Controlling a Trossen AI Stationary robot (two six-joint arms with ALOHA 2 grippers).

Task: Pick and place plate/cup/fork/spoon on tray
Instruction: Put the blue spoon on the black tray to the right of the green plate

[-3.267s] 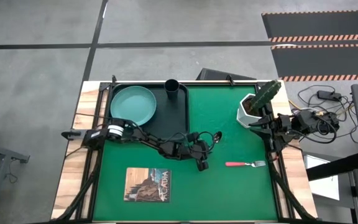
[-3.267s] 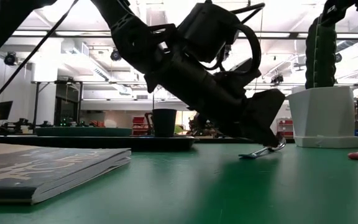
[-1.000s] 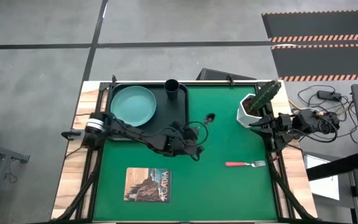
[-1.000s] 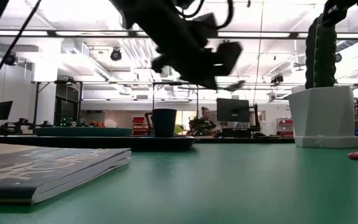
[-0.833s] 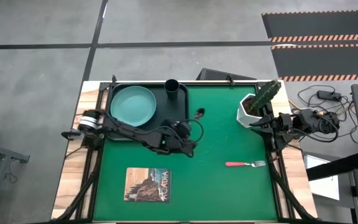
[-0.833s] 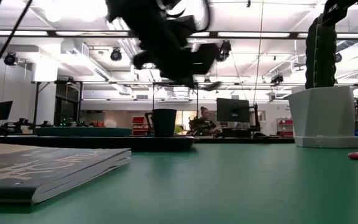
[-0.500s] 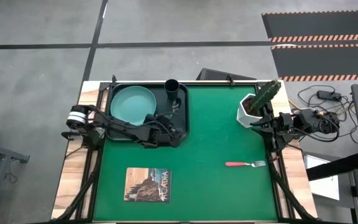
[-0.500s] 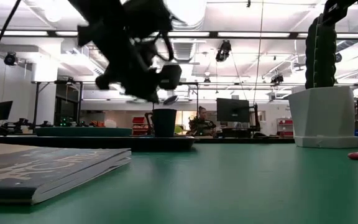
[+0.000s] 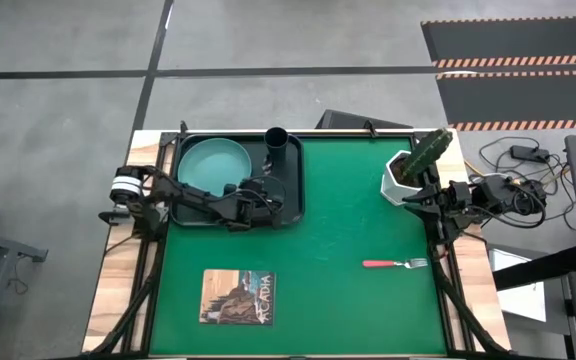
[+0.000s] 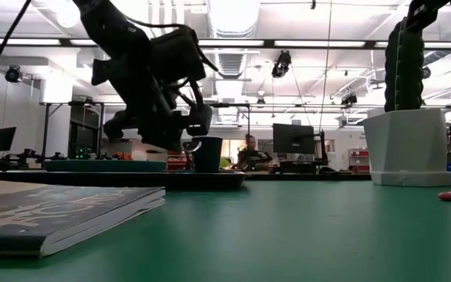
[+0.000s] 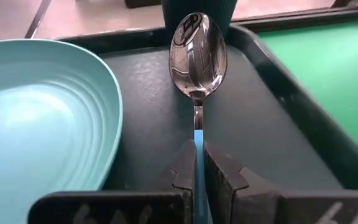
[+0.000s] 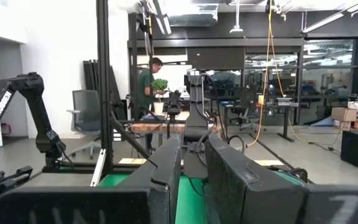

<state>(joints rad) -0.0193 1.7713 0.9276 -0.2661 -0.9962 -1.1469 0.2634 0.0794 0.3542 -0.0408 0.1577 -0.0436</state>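
**Spoon held above the tray's free lane**

The left gripper (image 11: 196,171) is clamped on the blue handle of the spoon (image 11: 197,53), bowl pointing ahead, so the metal end leads over the black tray (image 11: 278,87). From above, the gripper (image 9: 260,192) sits at about 4 o'clock of the teal plate (image 9: 211,167) and 6 o'clock of the dark cup (image 9: 276,143), both already on the tray (image 9: 293,200). That strip between plate and rim looks chosen as the open spot for cutlery. The fork (image 9: 396,264) lies on the green mat, well apart. The right gripper (image 12: 190,180) waits by the potted plant (image 9: 408,172), fingers slightly apart.
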